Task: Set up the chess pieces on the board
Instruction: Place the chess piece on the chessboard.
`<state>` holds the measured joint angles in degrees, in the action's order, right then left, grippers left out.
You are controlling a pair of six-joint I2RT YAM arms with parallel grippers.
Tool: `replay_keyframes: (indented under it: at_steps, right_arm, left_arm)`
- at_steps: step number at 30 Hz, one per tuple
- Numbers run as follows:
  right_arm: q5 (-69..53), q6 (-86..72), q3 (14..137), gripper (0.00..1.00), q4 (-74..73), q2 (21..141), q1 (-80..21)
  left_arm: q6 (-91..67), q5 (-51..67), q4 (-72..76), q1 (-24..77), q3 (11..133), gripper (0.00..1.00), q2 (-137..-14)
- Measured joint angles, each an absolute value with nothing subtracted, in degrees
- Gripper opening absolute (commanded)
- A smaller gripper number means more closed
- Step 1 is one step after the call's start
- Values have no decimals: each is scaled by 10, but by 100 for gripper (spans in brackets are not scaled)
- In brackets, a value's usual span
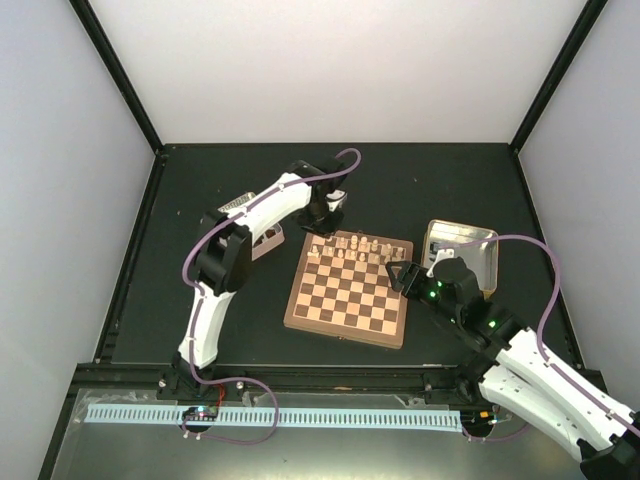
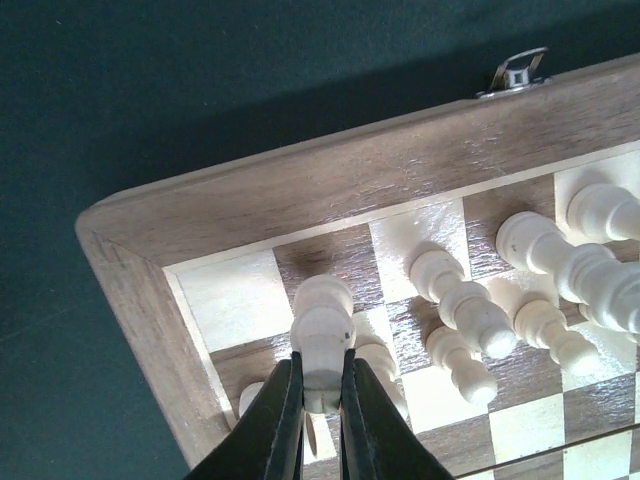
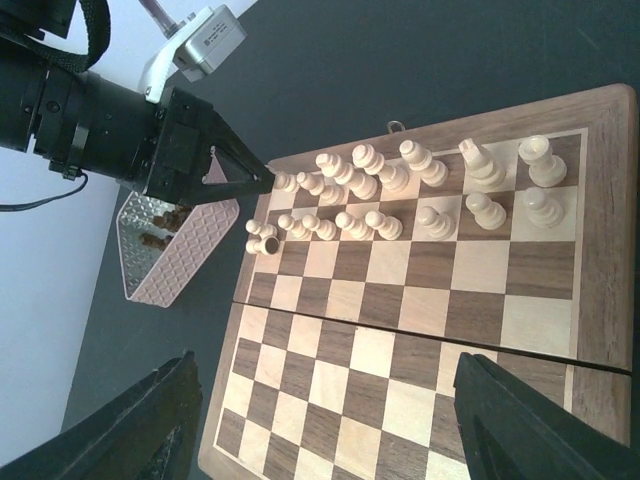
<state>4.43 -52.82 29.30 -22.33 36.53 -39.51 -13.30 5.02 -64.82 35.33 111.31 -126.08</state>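
The board (image 1: 345,302) lies mid-table (image 1: 200,200), one side turned slightly. Cream pieces (image 1: 357,244) stand in two rows along its far edge; the rest of its squares are bare.

The left gripper (image 1: 322,230) hangs over the board's far left corner, its arm arching across from the left. In the left wrist view its fingers (image 2: 278,420) are clamped tight on a pale piece (image 2: 322,322), held upright by its upper end, the rounded base clear below the tips. It sits just inside the rim (image 2: 300,190), with neighbours (image 2: 465,305) crowded close on the right and another partly hidden behind it. I cannot tell whether its base touches the square. A metal clasp (image 2: 515,72) juts from the outer rim edge.

The right gripper (image 3: 330,425) hovers at the right edge of the board with its jaws spread wide and nothing between them. From its camera the rows (image 3: 400,190) are well ahead, and the left gripper (image 3: 262,182) blocks the corner.

A pink tin (image 3: 165,250) holding small dark bits lies off the board's left side, partly under the left arm. An open tin (image 1: 470,240) sits beyond the right edge, near the right wrist.
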Motion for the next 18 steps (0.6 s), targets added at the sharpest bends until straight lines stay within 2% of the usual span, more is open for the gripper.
replay_keyframes:
  at_steps: [13, 18]
  right_arm:
    - [44, -528, 285, 70, -223, 362, -395]
    - [44, -528, 284, 70, -223, 363, -395]
  left_arm:
    - [-111, 69, -670, 353, 1127, 8, -1287]
    - [-109, 72, -672, 353, 1134, 14, -1291]
